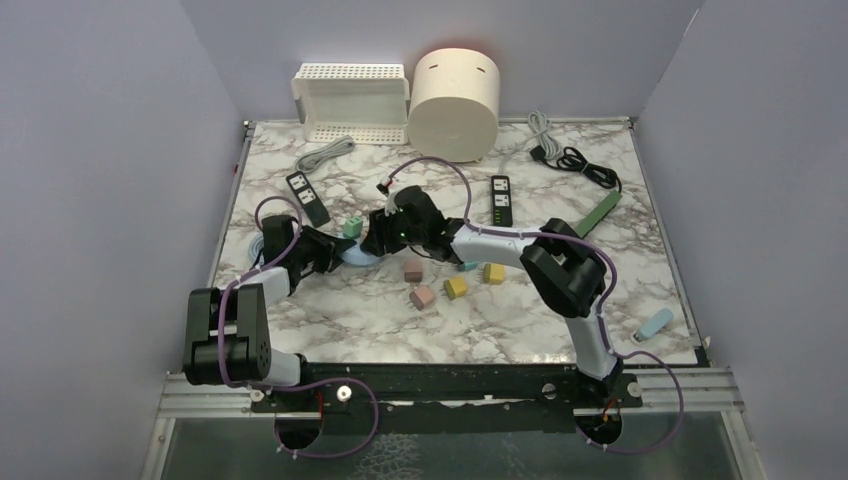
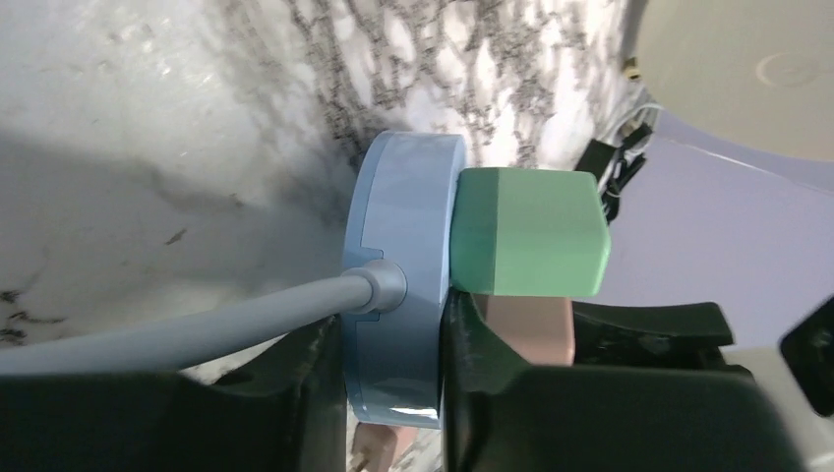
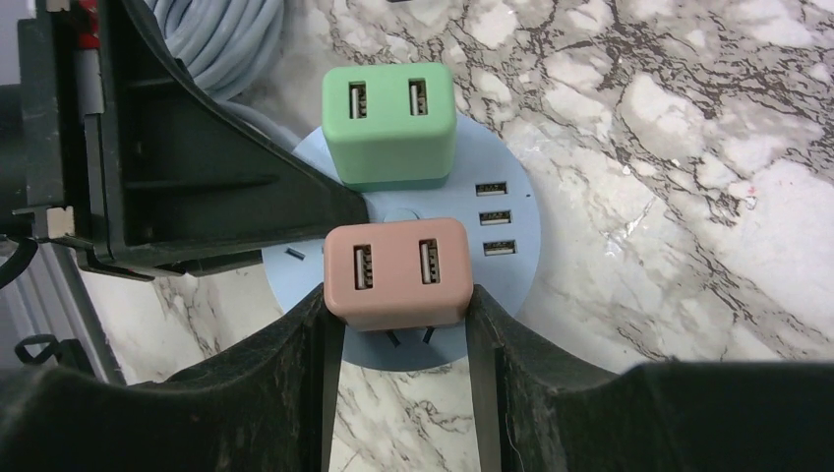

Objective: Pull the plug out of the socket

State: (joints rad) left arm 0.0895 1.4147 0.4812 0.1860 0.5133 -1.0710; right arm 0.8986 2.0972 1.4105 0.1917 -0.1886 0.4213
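Fingertips of your right gripper (image 3: 403, 310) press both sides of the pink plug (image 3: 396, 272), which stands on the round blue socket (image 3: 504, 258) just beside a green plug (image 3: 389, 123). Your left gripper (image 2: 388, 393) clamps the socket's rim near its grey cable (image 2: 197, 329), on the marble table (image 3: 688, 197).

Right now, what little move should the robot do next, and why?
Probably pull the right tool straight away from the blue socket. Its fingers press both sides of the pink plug, and the left tool clamps the socket's edge, so the socket should stay put.
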